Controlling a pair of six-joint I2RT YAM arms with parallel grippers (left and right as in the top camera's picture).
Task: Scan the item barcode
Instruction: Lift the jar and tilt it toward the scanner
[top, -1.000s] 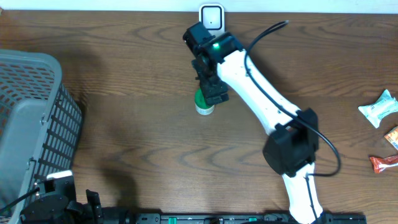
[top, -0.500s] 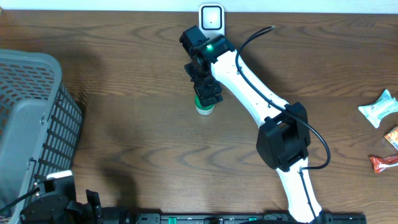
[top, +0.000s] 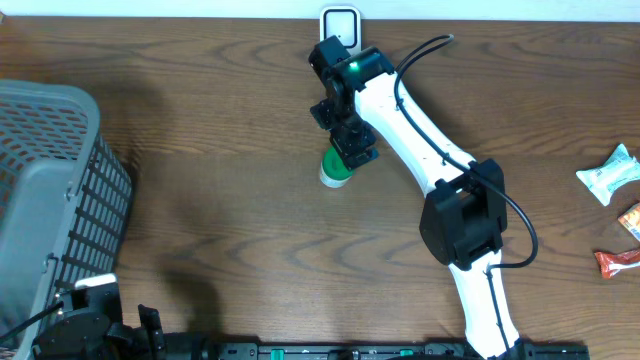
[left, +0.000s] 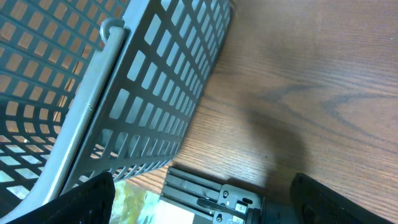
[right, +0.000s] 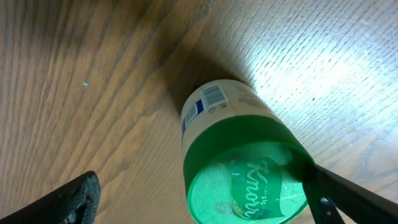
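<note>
Green-lidded jar (top: 336, 170) sits on the wood table (top: 200, 200), roughly mid-width and toward the far side, near the white scanner (top: 340, 27) that's parked at the far edge. In the right wrist view you can read the barcode (right: 214, 94) on the white label just under the lid. I can't tell for sure which way it points relative to the scanner.

The right gripper (right: 202, 186) hangs right over the jar with its jaws spread wide, one finger on each side of the lid. One finger looks like it's brushing the lid rim and the other is well apart, so nothing's actually gripped.

The left gripper (left: 202, 186) is way off at the near left by the grey basket (left: 143, 93), jaws also wide apart with nothing between them. A few snack packets (top: 608, 172) lie at the far right, well apart from all this.

My read is we're at the grab step, lined up over the jar but not closed on it yet. The next move would be to drop a bit and pinch the jar without covering the label. Then lift it and turn the barcode to face the scanner. It's a round plastic jar, so I'd guess it could twist in the grip
</note>
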